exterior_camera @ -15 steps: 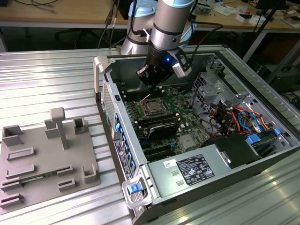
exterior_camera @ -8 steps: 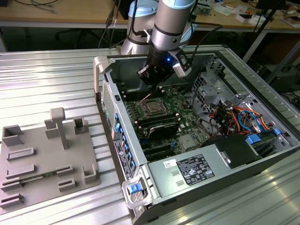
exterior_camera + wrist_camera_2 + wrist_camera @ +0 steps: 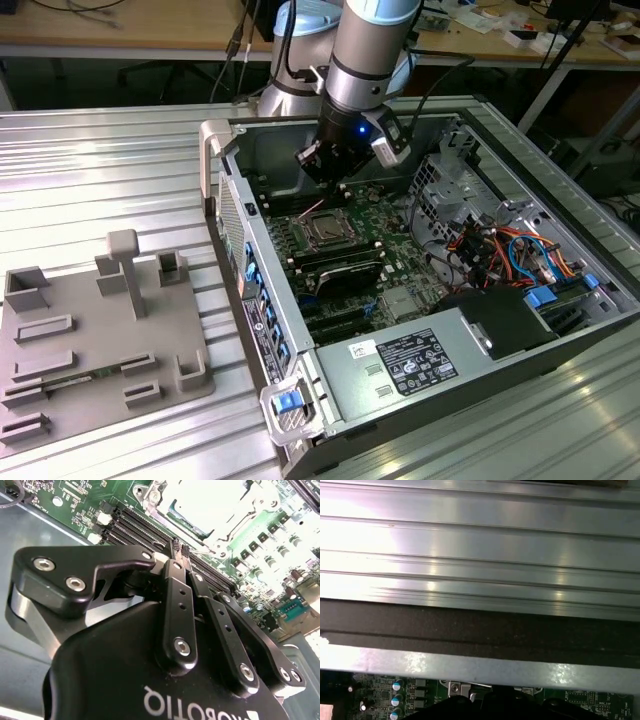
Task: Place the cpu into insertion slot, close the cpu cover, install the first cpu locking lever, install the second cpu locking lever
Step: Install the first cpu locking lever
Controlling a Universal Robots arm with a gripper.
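Observation:
In the exterior view my gripper [image 3: 333, 168] hangs inside the open computer case, just above the far edge of the insertion slot [image 3: 325, 231] on the green board. The silver cpu cover [image 3: 313, 219] lies flat over the slot, and the darker square of the cpu [image 3: 326, 232] shows through its cut-out. A thin lever [image 3: 313, 206] slants up from the slot's far side toward the gripper. In the second wrist view the black fingers [image 3: 172, 595] meet at the tips; my gripper [image 3: 179, 547] is shut with nothing between them. The bright cpu cover [image 3: 215, 507] lies beyond the tips.
Long black memory slots [image 3: 340, 268] run beside the socket. Bundled cables [image 3: 500, 250] and a drive cage [image 3: 445, 170] fill the case at the exterior view's right. The power supply [image 3: 410, 365] closes the near end. A grey parts fixture [image 3: 95, 335] lies on the ribbed table.

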